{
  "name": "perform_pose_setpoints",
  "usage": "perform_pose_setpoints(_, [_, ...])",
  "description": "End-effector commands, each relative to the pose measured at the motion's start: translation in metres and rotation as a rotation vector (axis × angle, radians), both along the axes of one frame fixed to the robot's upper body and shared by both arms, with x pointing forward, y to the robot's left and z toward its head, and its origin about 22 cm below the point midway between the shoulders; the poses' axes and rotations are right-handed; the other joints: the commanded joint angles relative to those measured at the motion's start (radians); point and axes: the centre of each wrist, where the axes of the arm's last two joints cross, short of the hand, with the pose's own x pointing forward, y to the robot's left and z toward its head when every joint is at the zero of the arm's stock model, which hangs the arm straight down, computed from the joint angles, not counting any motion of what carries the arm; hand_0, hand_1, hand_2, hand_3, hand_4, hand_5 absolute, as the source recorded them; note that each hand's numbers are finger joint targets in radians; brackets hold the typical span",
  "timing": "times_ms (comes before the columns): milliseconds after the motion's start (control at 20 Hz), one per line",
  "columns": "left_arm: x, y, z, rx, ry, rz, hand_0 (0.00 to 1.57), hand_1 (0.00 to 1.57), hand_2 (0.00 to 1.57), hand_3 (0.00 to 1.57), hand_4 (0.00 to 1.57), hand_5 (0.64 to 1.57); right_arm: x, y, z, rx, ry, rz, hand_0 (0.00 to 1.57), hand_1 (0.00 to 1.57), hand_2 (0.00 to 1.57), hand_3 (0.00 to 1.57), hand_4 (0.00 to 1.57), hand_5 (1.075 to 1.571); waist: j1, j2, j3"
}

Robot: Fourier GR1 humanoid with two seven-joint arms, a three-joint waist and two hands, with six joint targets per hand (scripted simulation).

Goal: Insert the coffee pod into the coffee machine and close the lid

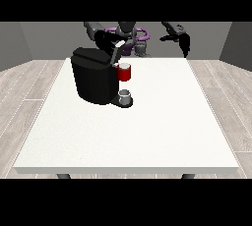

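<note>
White tabletop (147, 136) fills the near ground, smooth and bare right to its front edge. Further back sits the boxy black coffee machine (93, 80), a small grey thing (125, 94) on its base, a red thing at the machine (125, 72) above. The hand at the view's left (109, 38) reaches over the machine's top; its fingers, can't tell. The hand at the view's right (185, 42) hangs with fingers pointing down, holding nothing.

Bare test room, grey walls (29, 38), wood-plank floor (29, 97), white table (147, 136)
</note>
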Motion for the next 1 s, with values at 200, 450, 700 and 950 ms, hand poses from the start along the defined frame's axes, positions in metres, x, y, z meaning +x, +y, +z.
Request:
perform_pose_setpoints(200, [-0.006, 0.005, -0.008, -0.014, 0.007, -0.027, 0.0, 0.0, 0.0, 0.0, 0.15, 1.571, 0.002, 0.037, 0.013, -0.085, -0.02, 0.03, 0.0, 0.0, 0.0, 0.0, 0.15, 1.571, 0.026, -0.03, 0.0005])
perform_pose_setpoints(450, [0.008, 0.001, 0.021, -0.017, -0.048, -0.05, 0.0, 0.0, 0.0, 0.0, 0.2, 1.571, 0.003, 0.039, 0.003, -0.079, -0.032, 0.023, 0.0, 0.0, 0.0, 0.0, 0.12, 1.571, 0.025, -0.028, 0.0007])
perform_pose_setpoints(700, [-0.01, -0.014, -0.004, -0.018, -0.05, -0.04, 0.0, 0.0, 0.0, 0.0, 0.14, 1.571, -0.003, 0.042, -0.002, -0.023, -0.046, 0.112, 0.0, 0.0, 0.0, 0.0, 0.07, 1.571, 0.004, -0.068, 0.0007])
perform_pose_setpoints(950, [-0.01, -0.035, -0.017, -0.043, 0.017, -0.015, 0.0, 0.0, 0.0, 0.0, 0.19, 1.571, -0.034, 0.053, -0.036, 0.095, -0.009, 0.168, 0.0, 0.0, 0.0, 0.0, 0.28, 1.571, -0.039, -0.144, 0.001])
